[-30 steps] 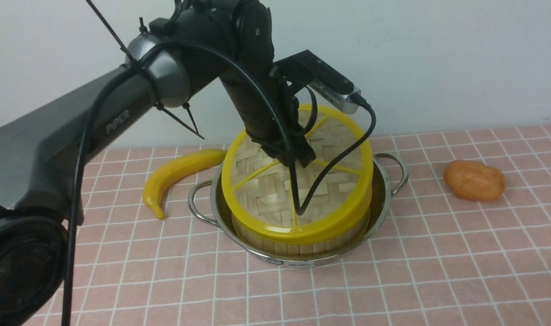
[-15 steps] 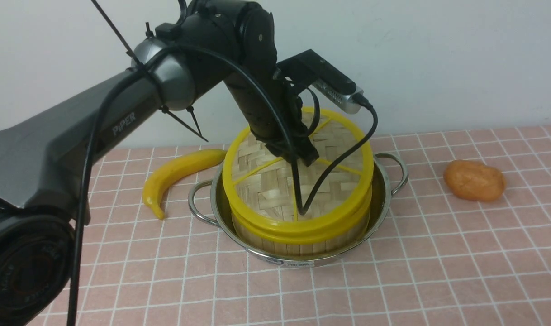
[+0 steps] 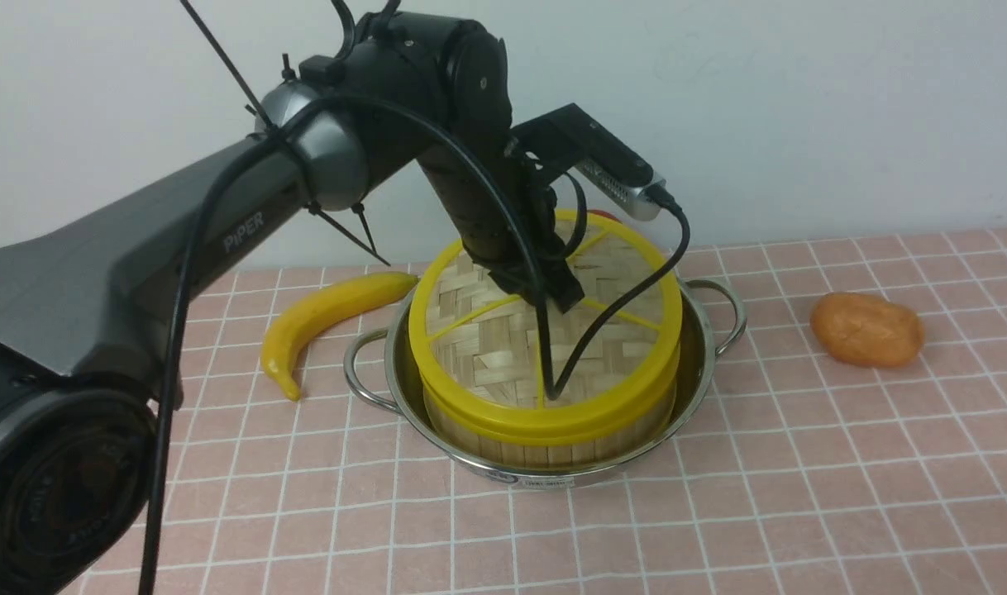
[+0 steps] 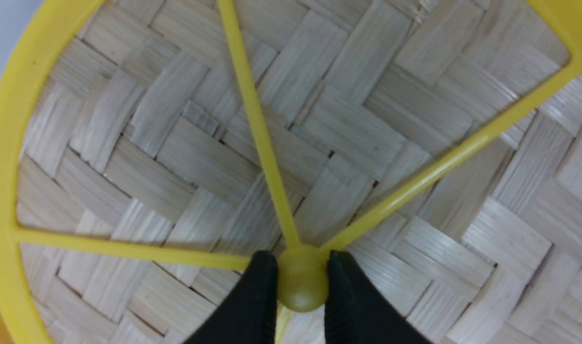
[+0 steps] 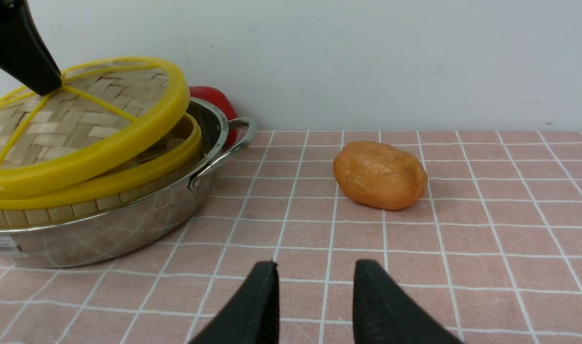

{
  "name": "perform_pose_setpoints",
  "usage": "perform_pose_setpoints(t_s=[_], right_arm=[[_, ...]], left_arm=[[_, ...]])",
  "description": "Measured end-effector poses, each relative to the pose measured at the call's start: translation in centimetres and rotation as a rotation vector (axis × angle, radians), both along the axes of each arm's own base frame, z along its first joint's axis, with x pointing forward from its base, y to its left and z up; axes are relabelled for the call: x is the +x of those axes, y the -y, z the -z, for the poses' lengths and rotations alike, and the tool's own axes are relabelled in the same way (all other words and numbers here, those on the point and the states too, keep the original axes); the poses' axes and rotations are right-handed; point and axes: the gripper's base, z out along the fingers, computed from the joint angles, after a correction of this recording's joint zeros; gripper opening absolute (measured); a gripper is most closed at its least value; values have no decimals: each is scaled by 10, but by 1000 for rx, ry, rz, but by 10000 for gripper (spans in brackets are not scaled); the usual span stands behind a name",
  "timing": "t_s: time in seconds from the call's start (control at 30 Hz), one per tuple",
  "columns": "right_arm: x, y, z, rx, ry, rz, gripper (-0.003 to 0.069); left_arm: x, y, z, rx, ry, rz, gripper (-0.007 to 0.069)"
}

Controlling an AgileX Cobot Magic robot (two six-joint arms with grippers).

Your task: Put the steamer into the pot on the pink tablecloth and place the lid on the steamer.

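Pink tablecloth w/ thin white grid covers table, pale wall behind. Steamer sits in pot. L tool grips lid by its centre knob; lid's atop steamer but tilted, w/ a gap on one side. R tool has fingers apart, nothing btwn. Banana lies L of pot, brown item R.

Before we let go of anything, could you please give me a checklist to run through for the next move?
- Steamer inside the pot: ok
- Left claw closed on the knob of the lid: ok
- Lid seated flat on the steamer: not ok, tilted with a gap visible from the right wrist
- Right claw away from the pot: ok
- Lid's far edge lined up with the steamer: cannot tell
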Motion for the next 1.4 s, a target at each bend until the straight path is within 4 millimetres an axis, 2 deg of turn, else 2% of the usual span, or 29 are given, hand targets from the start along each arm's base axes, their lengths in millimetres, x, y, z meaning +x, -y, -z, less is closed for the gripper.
perform_pose_setpoints(t_s=[0.17,0.27,0.5,0.6,0.73,0.8,0.93,0.97,1.03,1.07,1.13,1.23,1.3,1.33,1.4], right_arm=[[0,0,0,0,0,0,240],[0,0,0,0,0,0,240],[0,0,0,0,0,0,240],[0,0,0,0,0,0,240],[0,0,0,0,0,0,240],[0,0,0,0,0,0,240],[0,0,0,0,0,0,240],[0,0,0,0,0,0,240],[0,0,0,0,0,0,240],[0,0,0,0,0,0,240],[0,0,0,0,0,0,240],[0,0,0,0,0,0,240],[0,0,0,0,0,0,240],[0,0,0,0,0,0,240],[0,0,0,0,0,0,240]], left_arm=[[4,2,9,1,-4,-1,116],[6,3,13,-2,4,0,141],[10,5,12,-27,53,2,275],[8,4,6,-24,52,3,323],[-1,-1,-6,-5,20,6,338],[-11,-7,-19,24,-18,1,345],[-19,-15,-41,31,13,-25,344],[-25,-20,-59,13,48,-64,330],[-34,-26,-81,-20,85,-102,288],[-35,-27,-83,-22,90,-105,282],[-49,-36,-114,-69,146,-135,180],[-71,-47,-150,-131,214,-148,35],[-80,-50,-162,-158,235,-150,1],[-89,-55,-175,-187,257,-153,-19],[-101,-60,-189,-218,285,-150,-23]])
